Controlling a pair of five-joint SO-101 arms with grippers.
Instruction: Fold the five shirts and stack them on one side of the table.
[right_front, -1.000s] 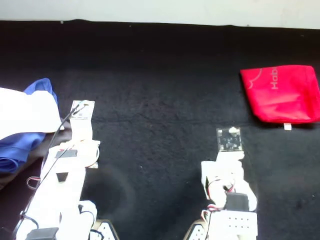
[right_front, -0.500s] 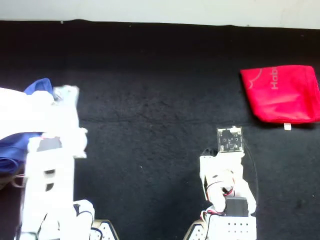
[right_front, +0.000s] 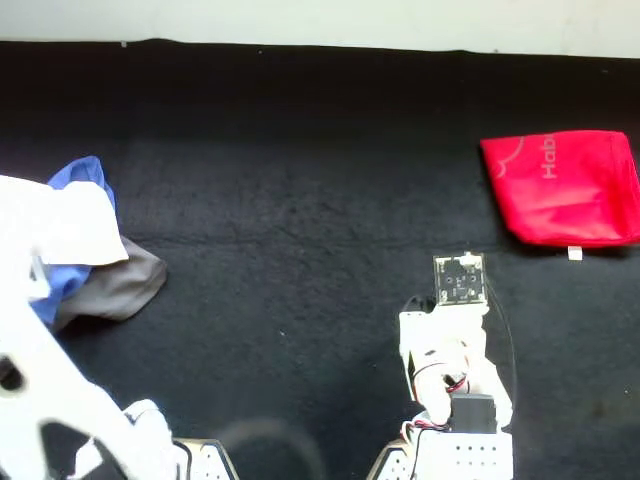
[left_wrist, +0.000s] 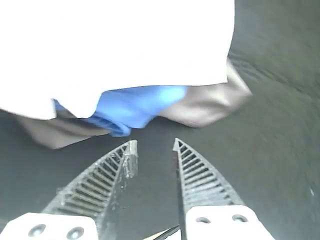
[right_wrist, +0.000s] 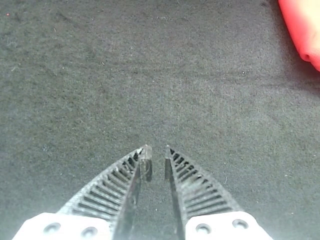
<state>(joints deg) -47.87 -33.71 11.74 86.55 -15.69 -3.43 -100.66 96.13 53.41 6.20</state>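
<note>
Black and ribbed, the left gripper (left_wrist: 154, 146) hangs with its jaws spread and nothing between them, just short of a loose pile of shirts at the table's left edge: a crumpled blue shirt (left_wrist: 132, 107) and a soft grey shirt (left_wrist: 200, 107) under a wide white shirt (left_wrist: 125, 45). The right gripper (right_wrist: 156, 150) hovers over the bare black fabric tabletop (right_wrist: 100, 75), jaws almost pressed together with a thin gap. Farther off, well apart from it at the right side, lies the folded red shirt (right_front: 560, 185).

Black felt tabletop (right_front: 300, 150), perhaps pale wall (right_front: 320, 20)
</note>
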